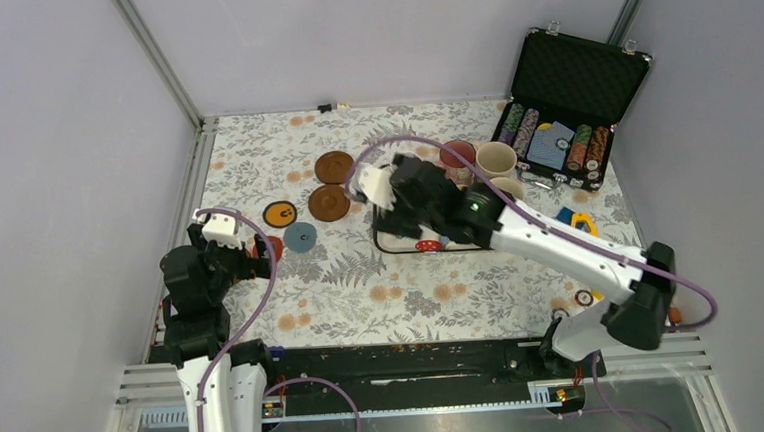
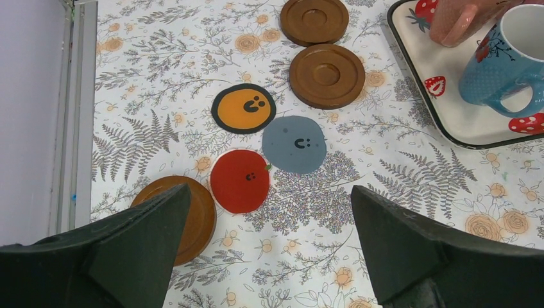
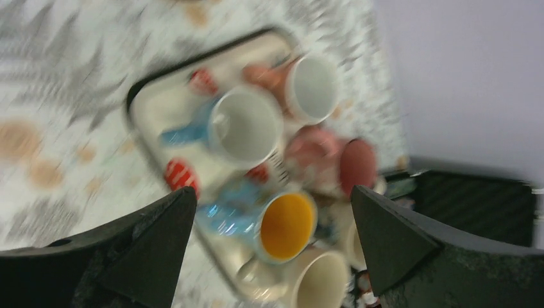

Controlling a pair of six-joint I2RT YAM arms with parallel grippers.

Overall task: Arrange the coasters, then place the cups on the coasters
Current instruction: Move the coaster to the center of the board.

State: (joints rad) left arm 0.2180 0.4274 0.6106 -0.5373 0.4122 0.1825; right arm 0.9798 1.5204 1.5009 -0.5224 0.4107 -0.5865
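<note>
Six coasters lie left of centre: two dark brown (image 2: 314,19) (image 2: 326,75), black with an orange centre (image 2: 244,108), grey-blue (image 2: 294,144), red (image 2: 240,180), and a third brown (image 2: 192,218) partly behind my left finger. My left gripper (image 2: 269,256) hovers open and empty just in front of them. My right gripper (image 3: 272,256) hangs open and empty above the tray (image 3: 138,96), in a blurred view. Below it stand the blue cup with yellow inside (image 3: 282,224), a white-and-blue cup (image 3: 244,125), a pink cup with white inside (image 3: 311,86), a pink cup (image 3: 321,154) and a cream cup (image 3: 321,279).
An open black case of poker chips (image 1: 567,114) stands at the back right. Small yellow and blue objects (image 1: 579,221) lie right of the tray. A metal rail (image 1: 191,188) runs along the table's left edge, close to the left arm.
</note>
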